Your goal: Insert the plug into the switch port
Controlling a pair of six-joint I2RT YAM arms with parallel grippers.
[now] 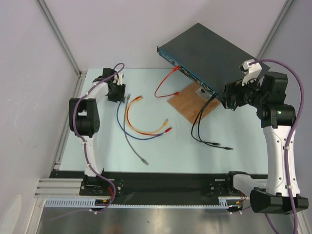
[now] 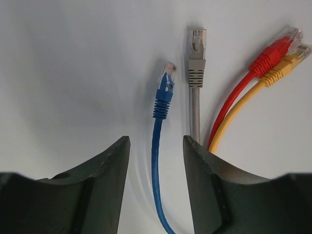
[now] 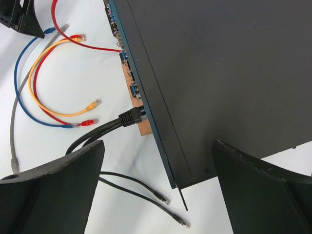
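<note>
The table (image 1: 161, 151) carries everything. The switch (image 1: 214, 53) sits at its far right. It is a big stiff metal box, heavy by my judgement, with its blue port face turned towards the loose cables and its front edge over a wooden board (image 1: 187, 105). A red lead (image 1: 163, 87) and two black leads (image 3: 129, 117) sit in its ports.

My right tool (image 3: 158, 144) hangs over the switch's near corner, fingers apart, holding nothing. My left tool (image 2: 156, 140) is at the far left, fingers also apart, straddling the blue cable (image 2: 156, 165) with neither finger on it.

The blue plug (image 2: 165, 80) lies on the table just ahead, beside a grey plug (image 2: 196, 48). I judge the cable limp and light, and the clear plug tip hard, slick and brittle at the latch. I would grip the ribbed boot right behind the tip.
</note>
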